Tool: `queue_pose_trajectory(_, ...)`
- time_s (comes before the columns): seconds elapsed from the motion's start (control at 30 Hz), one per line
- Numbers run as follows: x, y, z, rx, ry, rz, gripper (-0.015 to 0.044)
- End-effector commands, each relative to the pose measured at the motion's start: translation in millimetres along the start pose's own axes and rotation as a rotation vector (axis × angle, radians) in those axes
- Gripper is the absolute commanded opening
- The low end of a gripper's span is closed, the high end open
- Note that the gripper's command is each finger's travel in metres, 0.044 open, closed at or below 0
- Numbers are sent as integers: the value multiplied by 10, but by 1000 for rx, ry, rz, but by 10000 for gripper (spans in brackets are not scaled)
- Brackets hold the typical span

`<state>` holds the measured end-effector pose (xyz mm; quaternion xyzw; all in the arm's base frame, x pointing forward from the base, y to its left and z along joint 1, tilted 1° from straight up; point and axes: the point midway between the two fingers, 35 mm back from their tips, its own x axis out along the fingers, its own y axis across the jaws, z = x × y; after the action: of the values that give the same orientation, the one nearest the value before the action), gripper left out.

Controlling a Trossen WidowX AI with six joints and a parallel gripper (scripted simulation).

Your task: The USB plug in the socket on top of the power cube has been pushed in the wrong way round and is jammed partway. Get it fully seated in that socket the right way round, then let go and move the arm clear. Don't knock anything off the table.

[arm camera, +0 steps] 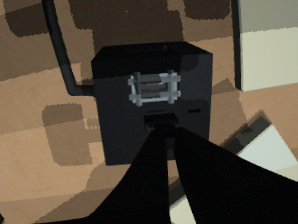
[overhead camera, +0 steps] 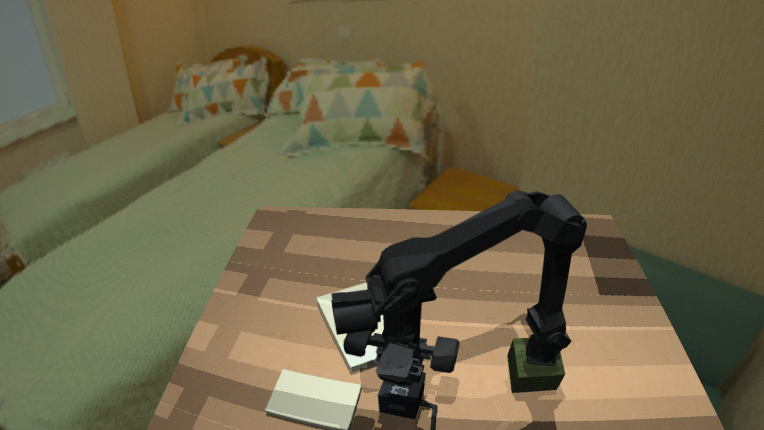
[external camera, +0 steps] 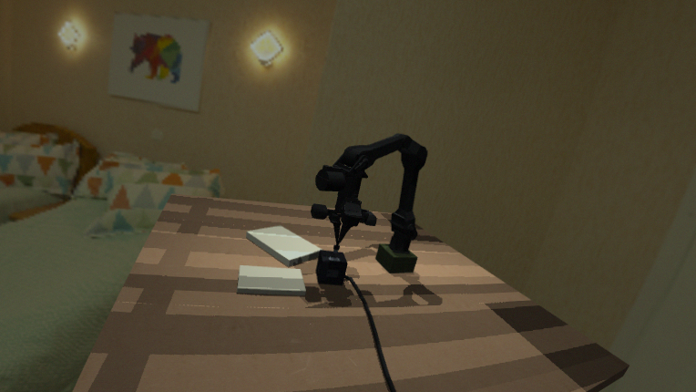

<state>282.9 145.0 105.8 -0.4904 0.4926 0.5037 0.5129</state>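
Wrist view: gripper (arm camera: 161, 124) clenched on USB plug (arm camera: 160, 120), held over power cube (arm camera: 153, 99).
Metal-rimmed socket (arm camera: 154, 88) at 12 o'clock of the fingertips, on cube top; black cable (arm camera: 59, 36) leaves at 10 o'clock; white slab (arm camera: 268, 36) at 2 o'clock on table (arm camera: 40, 136).

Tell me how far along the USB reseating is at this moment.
Done: the gripper is shut on the USB plug, held just above the power cube; the metal-rimmed socket on top shows open, so the plug looks out of it. In hand: lining the plug up over the socket. Left: pushing it fully home, letting go, and moving clear of the two white slabs nearby.
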Motion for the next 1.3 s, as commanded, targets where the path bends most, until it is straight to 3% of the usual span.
queue_pose_trajectory(0.0,5,0,7,0,-7,0,0)
queue_pose_trajectory(1.27,49,-6,28,6,-39,-1,0)
